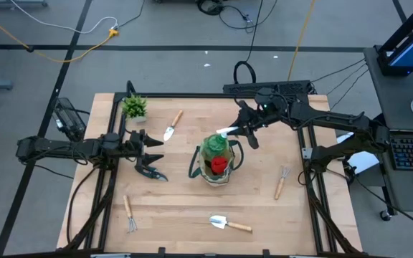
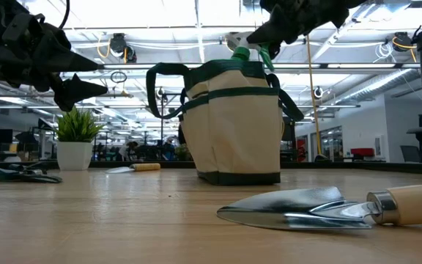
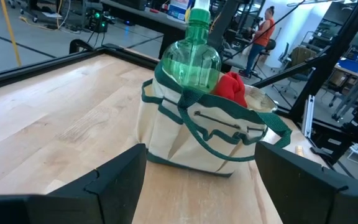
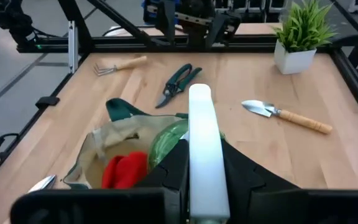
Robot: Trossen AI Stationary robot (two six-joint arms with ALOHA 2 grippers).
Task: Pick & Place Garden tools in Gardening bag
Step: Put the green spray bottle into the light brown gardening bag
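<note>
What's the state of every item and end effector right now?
gardening bag: upright, open.
spray bottle: standing in the bag, white nozzle sticking out.
glove: inside the bag.
pruning shears: flat on the table, not packed.
two trowels: flat on the table.
two forks: flat on the table.
left end effector: open, empty, above the shears.
right end effector: shut on the nozzle.
</note>
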